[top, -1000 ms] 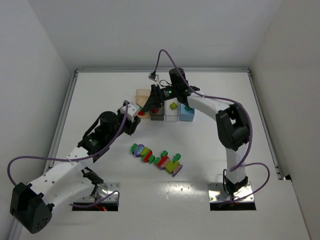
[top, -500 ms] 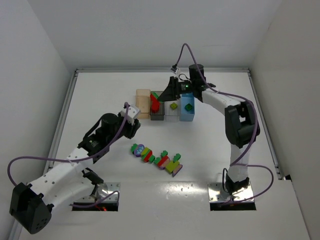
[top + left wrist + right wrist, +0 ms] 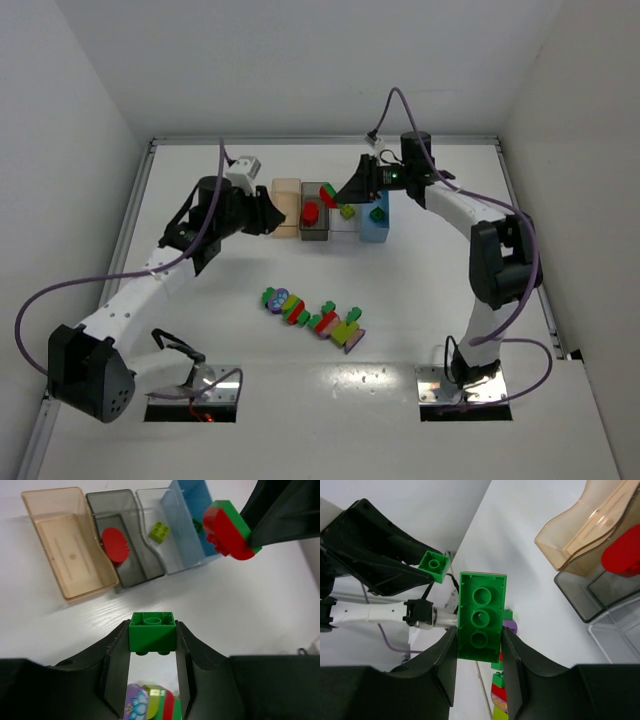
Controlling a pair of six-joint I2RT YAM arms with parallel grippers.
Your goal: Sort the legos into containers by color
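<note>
My left gripper (image 3: 268, 216) is shut on a small dark green lego (image 3: 152, 632), held above the table in front of the tan container (image 3: 286, 190). Above the clear container (image 3: 345, 232) my right gripper (image 3: 338, 195) is shut on a long green lego (image 3: 481, 616) with a red piece (image 3: 227, 527) joined to it. A red lego (image 3: 311, 213) lies in the dark grey container (image 3: 318, 232). The clear one holds a lime lego (image 3: 347, 211), and a green lego (image 3: 379, 213) sits in the light blue container (image 3: 375, 232). The tan container looks empty.
A row of joined legos (image 3: 315, 315) in green, red, lime and purple lies mid-table, nearer the arm bases. White walls stand on the left, the right and the far side. The four containers stand side by side, touching.
My left arm has moved its gripper only a little, keeping its green lego. My right gripper has carried its lego rightward, from over the tan and grey containers to over the clear one.
</note>
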